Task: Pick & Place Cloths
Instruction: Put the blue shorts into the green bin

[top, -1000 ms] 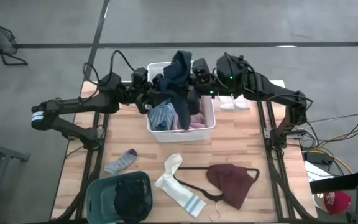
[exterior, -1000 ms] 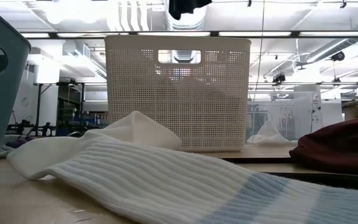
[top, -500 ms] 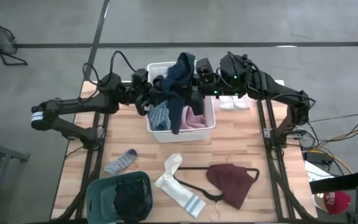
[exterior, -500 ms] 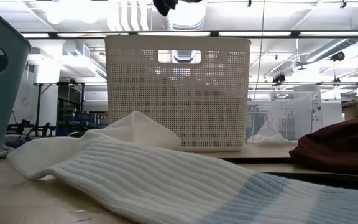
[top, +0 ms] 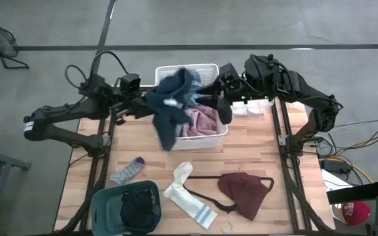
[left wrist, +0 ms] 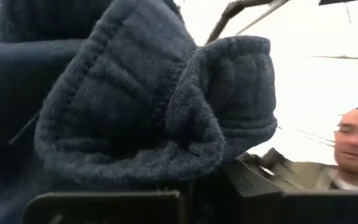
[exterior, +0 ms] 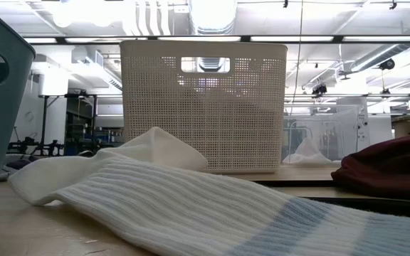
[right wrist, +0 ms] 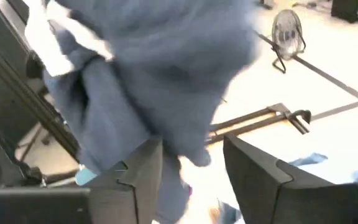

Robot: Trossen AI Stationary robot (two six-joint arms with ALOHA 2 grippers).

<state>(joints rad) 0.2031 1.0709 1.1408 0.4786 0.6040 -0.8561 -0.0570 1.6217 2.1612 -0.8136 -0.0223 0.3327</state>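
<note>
Basket [top: 210, 139] sits at the worktop's far edge, pink cloth [top: 202, 123] inside it. Left gripper [top: 146, 105] hangs over the basket's left rim, fingers pinched on the blue-grey garment [top: 170, 105], which dangles over that rim toward the worktop. Right gripper [top: 216, 84] hovers over the basket's right side, fingers [right wrist: 260, 180] spread, nothing between them. Maroon cloth [top: 245, 190], hanger [top: 209, 195], striped sock [top: 188, 196] and grey sock [top: 128, 170] lie by the near edge, teal bin [top: 104, 206] at the near left corner.

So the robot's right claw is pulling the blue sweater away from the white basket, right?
Not quite. It's the left claw that is shut on the blue sweater and pulling it from the white basket; the right claw has let go. The high view shows it.
</note>
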